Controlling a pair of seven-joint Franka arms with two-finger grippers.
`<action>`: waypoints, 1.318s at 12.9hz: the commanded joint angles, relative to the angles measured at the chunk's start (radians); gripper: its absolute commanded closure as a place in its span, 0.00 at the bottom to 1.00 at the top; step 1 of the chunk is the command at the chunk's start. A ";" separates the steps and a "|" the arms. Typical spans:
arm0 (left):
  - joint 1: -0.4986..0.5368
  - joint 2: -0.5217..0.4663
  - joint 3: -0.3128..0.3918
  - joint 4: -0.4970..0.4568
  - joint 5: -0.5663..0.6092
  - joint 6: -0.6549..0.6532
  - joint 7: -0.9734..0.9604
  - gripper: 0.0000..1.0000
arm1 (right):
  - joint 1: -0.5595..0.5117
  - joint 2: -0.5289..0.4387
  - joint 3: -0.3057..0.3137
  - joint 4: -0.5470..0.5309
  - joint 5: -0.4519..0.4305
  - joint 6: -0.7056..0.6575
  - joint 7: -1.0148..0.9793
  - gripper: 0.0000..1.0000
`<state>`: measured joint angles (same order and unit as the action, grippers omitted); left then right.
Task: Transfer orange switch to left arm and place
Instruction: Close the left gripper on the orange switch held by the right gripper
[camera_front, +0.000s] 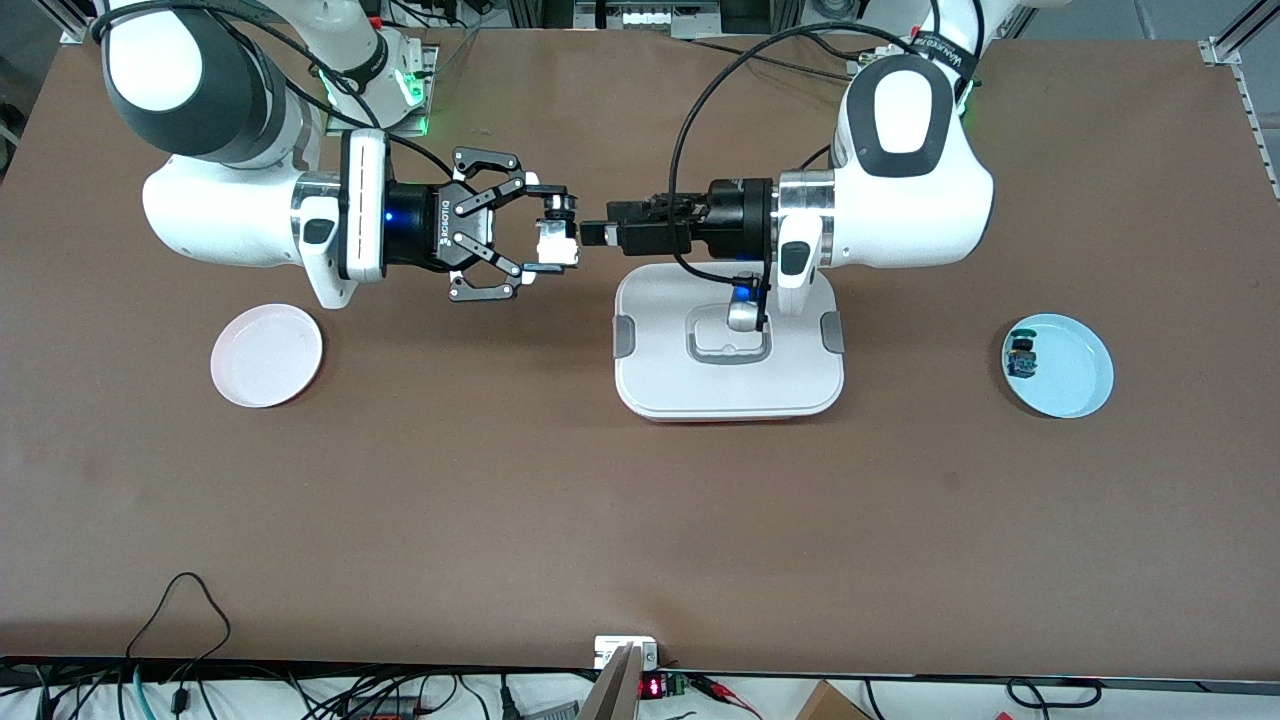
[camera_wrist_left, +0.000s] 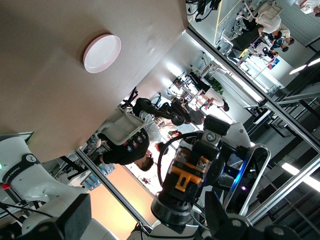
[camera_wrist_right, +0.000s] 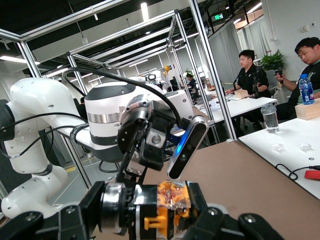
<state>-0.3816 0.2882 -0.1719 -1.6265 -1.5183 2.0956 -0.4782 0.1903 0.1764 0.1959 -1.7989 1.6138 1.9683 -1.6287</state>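
The orange switch (camera_front: 560, 211) hangs in the air between the two grippers, beside the white box (camera_front: 730, 388) on the side toward the right arm's end. My right gripper (camera_front: 552, 230) is shut on it. In the right wrist view the switch (camera_wrist_right: 170, 210), black with orange parts, sits between that gripper's fingers. My left gripper (camera_front: 593, 233) is open and level with the switch, its tips a short gap from it, over the box's edge. The left wrist view faces the switch (camera_wrist_left: 192, 177) from the side.
A pink plate (camera_front: 266, 355) lies toward the right arm's end of the table. A light blue plate (camera_front: 1075, 385) toward the left arm's end holds a small blue-capped switch (camera_front: 1022, 356). The box stands under the left arm's wrist.
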 joint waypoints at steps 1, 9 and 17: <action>0.000 -0.034 -0.001 -0.018 -0.022 0.027 -0.043 0.01 | -0.003 -0.001 0.000 -0.004 0.028 -0.016 -0.028 0.99; -0.042 0.012 -0.028 0.056 -0.025 0.170 -0.045 0.08 | -0.002 -0.003 0.000 -0.007 0.028 -0.012 -0.028 0.99; -0.043 0.054 -0.028 0.100 -0.023 0.191 -0.037 0.15 | -0.002 -0.001 0.000 -0.007 0.018 -0.006 -0.030 0.99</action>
<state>-0.4153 0.3005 -0.2010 -1.5840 -1.5191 2.2629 -0.5146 0.1903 0.1772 0.1959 -1.7995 1.6138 1.9683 -1.6318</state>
